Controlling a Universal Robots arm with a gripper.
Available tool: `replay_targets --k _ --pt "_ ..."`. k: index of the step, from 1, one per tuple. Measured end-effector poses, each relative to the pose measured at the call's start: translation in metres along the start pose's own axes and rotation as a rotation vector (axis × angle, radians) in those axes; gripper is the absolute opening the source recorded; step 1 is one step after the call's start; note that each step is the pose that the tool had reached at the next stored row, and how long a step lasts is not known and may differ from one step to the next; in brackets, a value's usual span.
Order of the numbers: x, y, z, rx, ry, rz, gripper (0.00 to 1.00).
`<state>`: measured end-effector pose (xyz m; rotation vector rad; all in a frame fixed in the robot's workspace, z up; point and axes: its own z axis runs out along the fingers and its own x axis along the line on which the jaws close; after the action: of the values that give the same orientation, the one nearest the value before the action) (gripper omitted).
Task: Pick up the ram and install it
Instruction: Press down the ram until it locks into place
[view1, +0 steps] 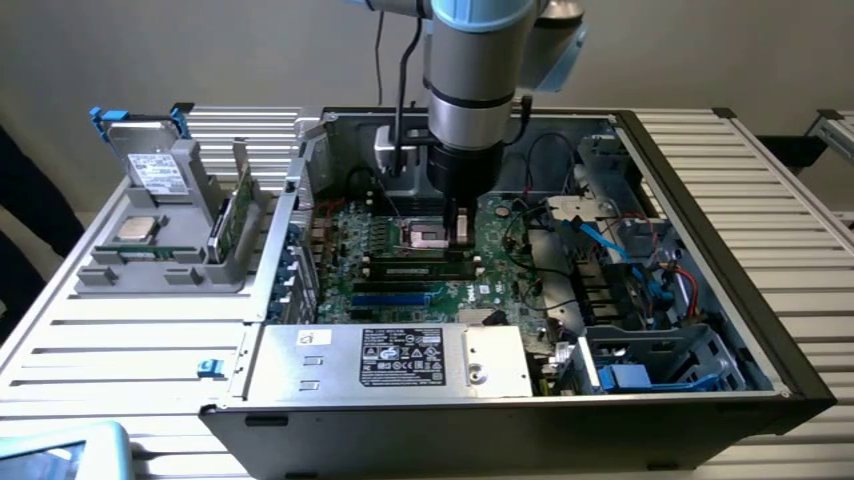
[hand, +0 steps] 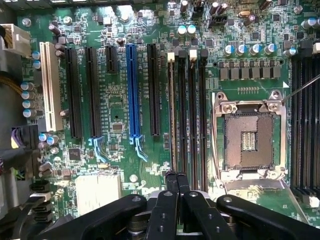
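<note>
- Gripper (view1: 461, 228) lowered inside the open computer case (view1: 781, 375), just above the motherboard (view1: 514, 235), beside the processor socket (view1: 430, 237).
- Jaws clenched together, grasping nothing; in the wrist view, black fingertips (hand: 171, 181) pressed side by side over the near end of the long black memory slots (hand: 187, 115).
- Socket (hand: 248, 135) open and bare, just beside those slots.
- Ram (view1: 230, 222) standing on edge in the grey holder (view1: 160, 272) on the bench (view1: 120, 340), outside the case at the exterior view's left, well apart from the gripper.
- In the same holder: a small square silver chip (view1: 134, 228) lying flat and a boxy grey drive (view1: 150, 165) with blue tabs propped upright.
- A narrow green-and-dark strip (view1: 420, 267) lying along the slots close under the gripper; cannot tell whether a seated stick.
</note>
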<state>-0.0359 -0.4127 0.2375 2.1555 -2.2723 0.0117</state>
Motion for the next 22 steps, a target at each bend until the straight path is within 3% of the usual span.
replay_targets --k 22 --pt "-0.0013 -0.0006 0.01 -0.0002 0.0001 0.01 0.11"
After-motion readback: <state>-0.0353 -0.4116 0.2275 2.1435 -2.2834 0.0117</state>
